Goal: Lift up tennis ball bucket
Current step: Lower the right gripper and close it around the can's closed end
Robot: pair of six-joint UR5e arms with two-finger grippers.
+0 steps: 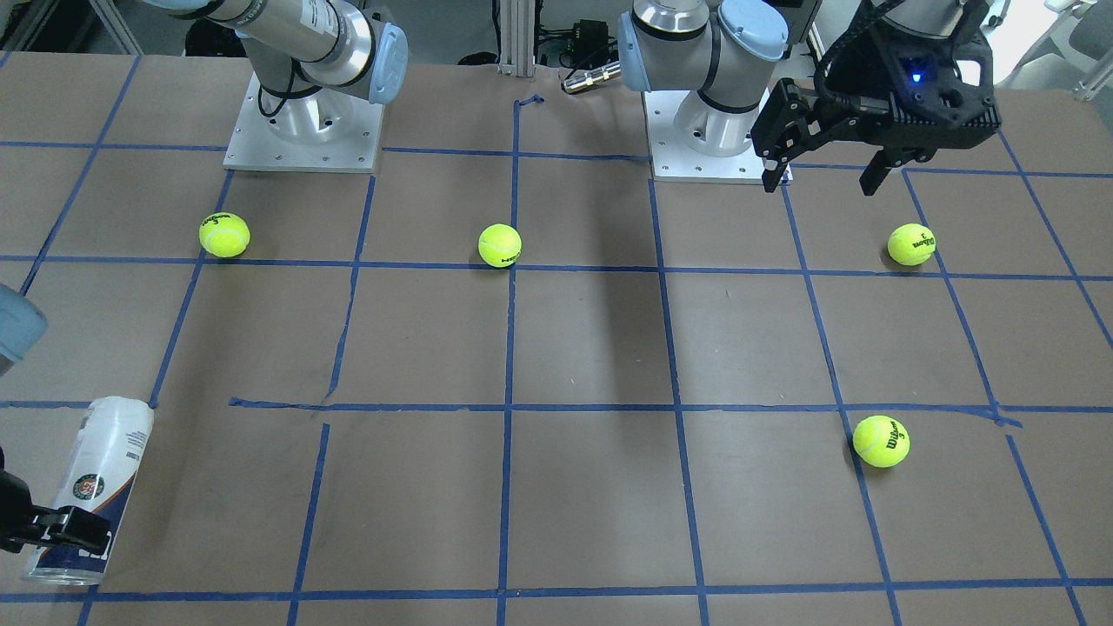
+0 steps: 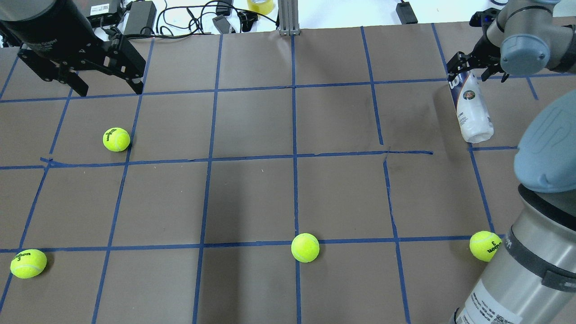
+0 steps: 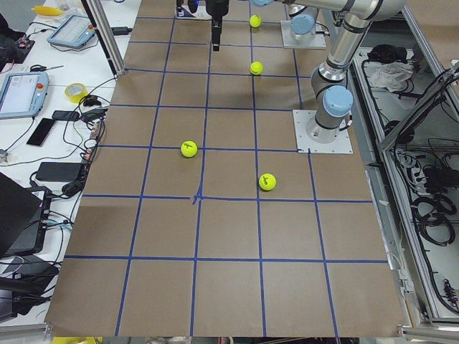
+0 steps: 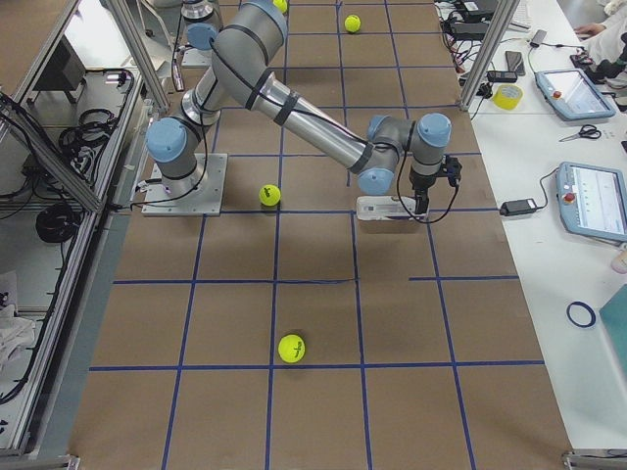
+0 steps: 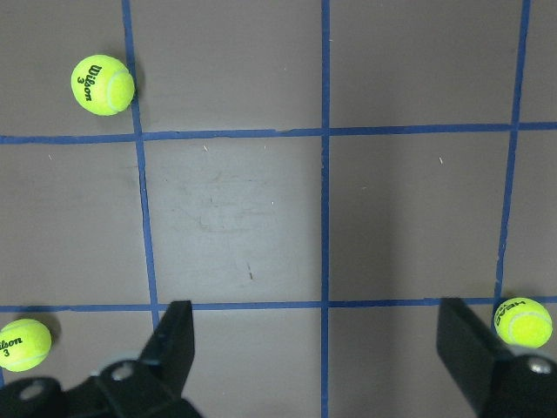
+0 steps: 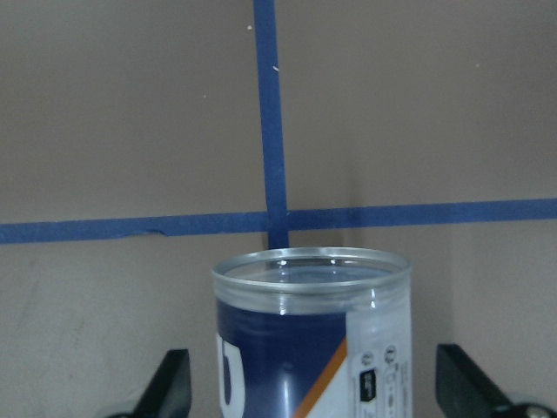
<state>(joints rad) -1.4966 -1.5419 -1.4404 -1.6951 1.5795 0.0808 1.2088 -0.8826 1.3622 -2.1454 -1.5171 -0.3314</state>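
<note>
The tennis ball bucket (image 2: 470,108) is a clear can with a white label and a navy band. It lies on its side at the table's far right and looks empty; it also shows in the front view (image 1: 91,487). My right gripper (image 2: 474,72) is open and straddles the can's open, metal-rimmed end (image 6: 313,270), with a gap between each finger (image 6: 170,387) and the can wall. My left gripper (image 2: 110,90) is open and empty, hovering above the table's far left; it also shows in the front view (image 1: 822,184).
Several yellow-green tennis balls lie loose on the brown, blue-taped table: one (image 2: 116,139) near my left gripper, others at the near left (image 2: 28,263), near middle (image 2: 305,247) and near right (image 2: 485,245). Cables and boxes (image 2: 139,13) lie past the far edge.
</note>
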